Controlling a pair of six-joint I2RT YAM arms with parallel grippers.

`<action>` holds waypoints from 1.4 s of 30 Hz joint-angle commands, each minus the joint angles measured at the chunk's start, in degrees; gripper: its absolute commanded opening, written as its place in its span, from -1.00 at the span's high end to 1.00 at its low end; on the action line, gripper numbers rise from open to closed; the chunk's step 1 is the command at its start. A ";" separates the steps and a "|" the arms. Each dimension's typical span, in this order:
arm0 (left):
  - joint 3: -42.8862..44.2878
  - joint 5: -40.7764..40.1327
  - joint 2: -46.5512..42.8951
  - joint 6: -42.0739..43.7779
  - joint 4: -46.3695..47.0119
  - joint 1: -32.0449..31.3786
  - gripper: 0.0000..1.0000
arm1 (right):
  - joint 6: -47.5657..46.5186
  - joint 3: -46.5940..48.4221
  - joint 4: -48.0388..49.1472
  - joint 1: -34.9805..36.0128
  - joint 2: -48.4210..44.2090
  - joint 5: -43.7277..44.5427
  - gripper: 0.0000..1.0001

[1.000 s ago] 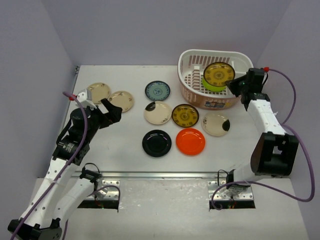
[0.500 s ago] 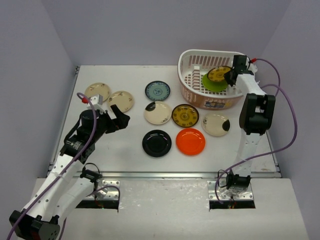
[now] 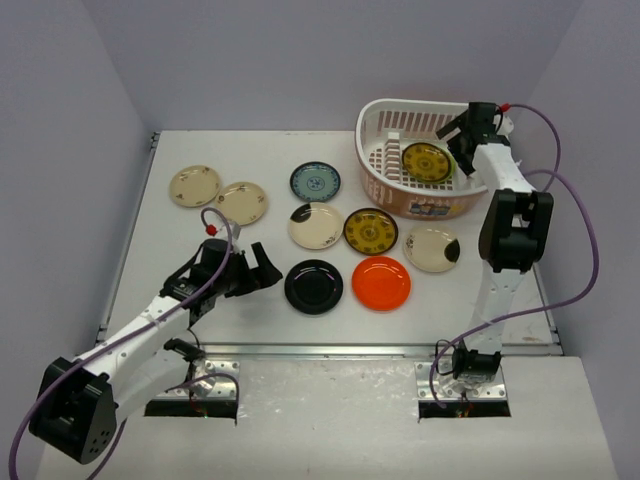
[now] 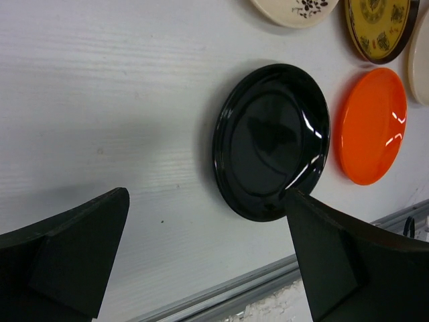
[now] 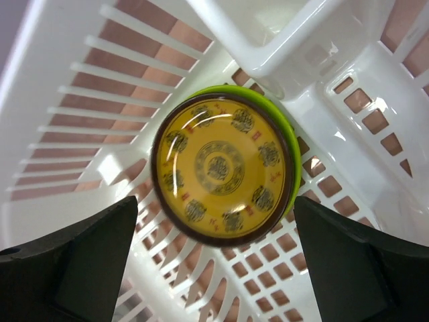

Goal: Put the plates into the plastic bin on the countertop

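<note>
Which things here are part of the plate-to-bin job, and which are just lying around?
Job: plastic bin; inside it, brown-gold plate on lime green plate; on the countertop, two floral plates, blue plate, two dark-patch plates, second brown-gold plate, black plate, orange plate.
Just there: purple cables; metal brackets at the near edge.

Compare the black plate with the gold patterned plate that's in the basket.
The black plate is plain and glossy; the gold plate has a dark rim and ringed motifs. The black plate lies alone on the table; the gold plate sits in the basket, stacked on a green plate. Both are round and face up, neither gripped.
</note>
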 commanded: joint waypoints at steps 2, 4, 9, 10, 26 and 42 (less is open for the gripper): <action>-0.55 -0.87 2.81 -3.85 8.78 -4.89 -1.00 | -4.29 3.18 -1.76 1.00 -12.09 -4.18 -0.98; -0.21 -1.47 5.23 -4.17 10.16 -6.62 -1.00 | -7.36 1.36 -1.39 2.07 -17.17 -10.38 -0.98; 2.71 -4.99 13.96 -3.36 11.90 -9.67 -0.86 | -17.82 -15.96 5.08 9.61 -34.61 -29.08 -0.98; 3.07 -5.28 15.39 -3.02 12.25 -9.77 -0.81 | -18.88 -18.97 6.06 10.72 -37.67 -32.34 -0.97; 8.01 -4.25 35.42 -1.91 20.19 -9.80 1.00 | -22.15 -57.20 14.51 14.29 -60.93 -48.49 -0.97; 8.31 -3.61 -1.46 -3.24 7.17 -9.89 1.00 | -28.96 -60.78 19.89 25.05 -44.75 -61.09 -0.82</action>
